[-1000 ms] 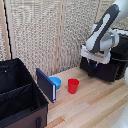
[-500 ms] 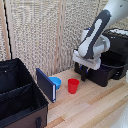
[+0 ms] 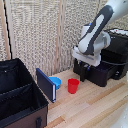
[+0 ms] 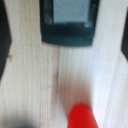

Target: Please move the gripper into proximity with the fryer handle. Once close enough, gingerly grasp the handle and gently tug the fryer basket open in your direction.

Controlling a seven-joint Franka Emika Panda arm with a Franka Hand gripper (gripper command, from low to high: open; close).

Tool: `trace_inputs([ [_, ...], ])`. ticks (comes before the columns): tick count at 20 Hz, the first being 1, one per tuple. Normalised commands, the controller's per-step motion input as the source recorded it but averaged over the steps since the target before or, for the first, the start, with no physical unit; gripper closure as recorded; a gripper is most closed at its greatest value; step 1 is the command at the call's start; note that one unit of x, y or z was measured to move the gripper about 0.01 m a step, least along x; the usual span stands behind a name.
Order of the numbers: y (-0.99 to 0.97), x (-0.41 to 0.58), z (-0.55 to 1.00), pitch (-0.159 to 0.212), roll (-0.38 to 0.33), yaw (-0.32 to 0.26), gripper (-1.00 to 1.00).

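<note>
Black fryer basket (image 3: 100, 74) shows no readable label, gripper (image 3: 85, 64) before it, jaws open, how far and whether still moving untellable

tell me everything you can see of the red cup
The red cup is small, plain and looks like plastic. It stands upright with its mouth up on the wooden table. On the exterior view's left of it lies something blue, close by; whether they touch cannot be told. The black fryer and the tool are to the exterior view's right, apart from it. In the wrist view it shows as a blurred red shape.
</note>
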Motion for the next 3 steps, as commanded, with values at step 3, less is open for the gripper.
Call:
trace_inputs([
  [3,0.15,0.112,0.7,0.002,-0.037,0.048,-1.0],
])
